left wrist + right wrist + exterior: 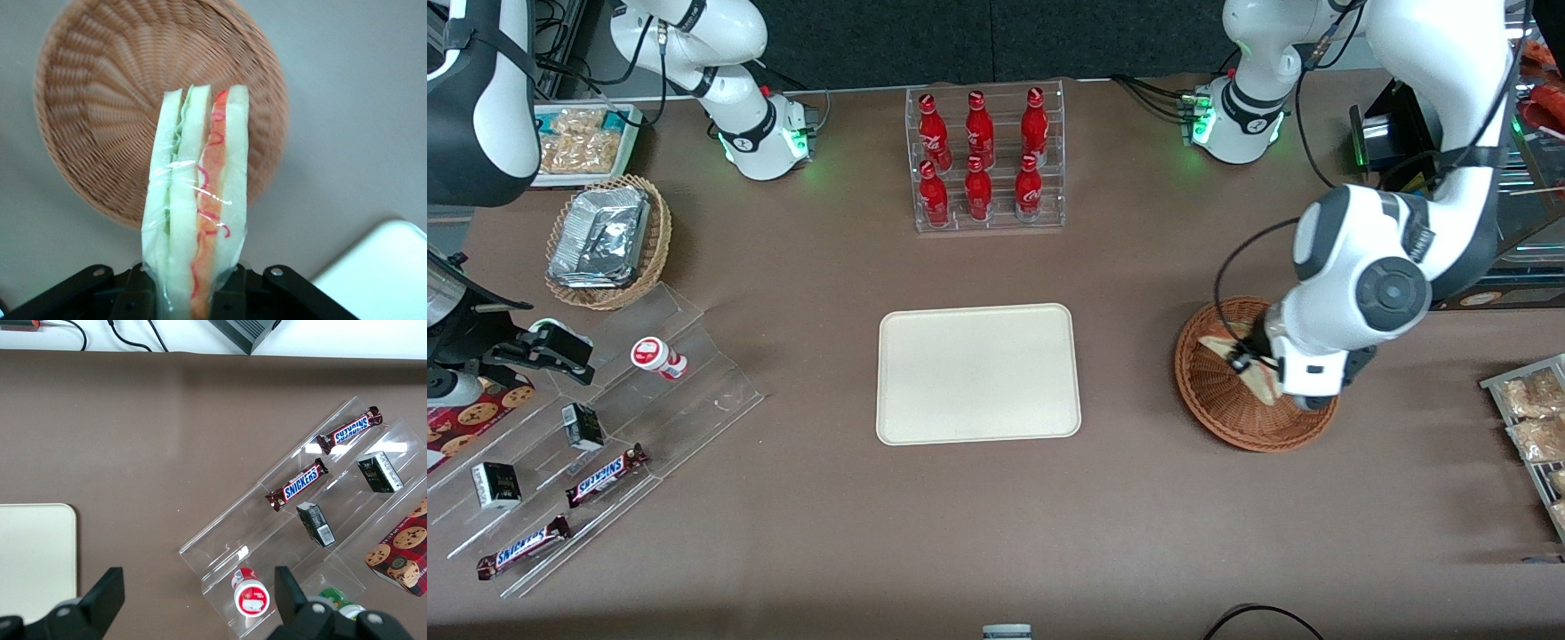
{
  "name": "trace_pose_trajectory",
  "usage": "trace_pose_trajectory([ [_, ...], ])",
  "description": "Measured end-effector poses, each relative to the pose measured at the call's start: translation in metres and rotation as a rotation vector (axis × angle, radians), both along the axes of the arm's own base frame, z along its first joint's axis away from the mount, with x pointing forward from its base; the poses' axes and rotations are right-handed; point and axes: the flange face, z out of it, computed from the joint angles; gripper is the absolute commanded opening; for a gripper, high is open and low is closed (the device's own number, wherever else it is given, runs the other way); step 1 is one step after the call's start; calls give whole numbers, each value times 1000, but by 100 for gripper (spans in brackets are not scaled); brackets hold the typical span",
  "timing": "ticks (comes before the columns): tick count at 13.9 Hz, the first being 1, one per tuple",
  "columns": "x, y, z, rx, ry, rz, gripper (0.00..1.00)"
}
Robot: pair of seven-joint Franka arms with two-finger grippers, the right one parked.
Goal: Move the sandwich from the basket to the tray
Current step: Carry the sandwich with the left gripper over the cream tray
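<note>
My left gripper (1256, 363) is shut on the sandwich (1264, 382), a plastic-wrapped wedge of pale bread with red and green filling. It holds the sandwich just above the reddish-brown wicker basket (1232, 420), toward the working arm's end of the table. In the left wrist view the gripper (193, 295) clamps the sandwich (200, 193) at its wide end, with the basket (87, 133) below it holding nothing else. The cream tray (978, 373) lies bare at the table's middle, beside the basket. One corner of the tray shows in the left wrist view (387, 273).
A clear rack of red bottles (985, 160) stands farther from the camera than the tray. A clear stepped stand with Snickers bars (605, 476) and a tan basket of foil containers (605, 240) sit toward the parked arm's end. A metal tray of snacks (1534, 418) lies at the working arm's edge.
</note>
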Motion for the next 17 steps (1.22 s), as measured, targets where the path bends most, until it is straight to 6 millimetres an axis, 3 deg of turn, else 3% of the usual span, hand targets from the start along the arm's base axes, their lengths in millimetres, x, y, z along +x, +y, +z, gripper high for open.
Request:
trace_pose_trajectory([
  [5,-32,-130,32,-62,-37,-61,9],
  [8,-51,-203,38,-64,-80,-174,14],
  [12,-62,-266,24,-69,-121,-384,17],
  [17,-61,-316,0,-118,-156,-643,21],
])
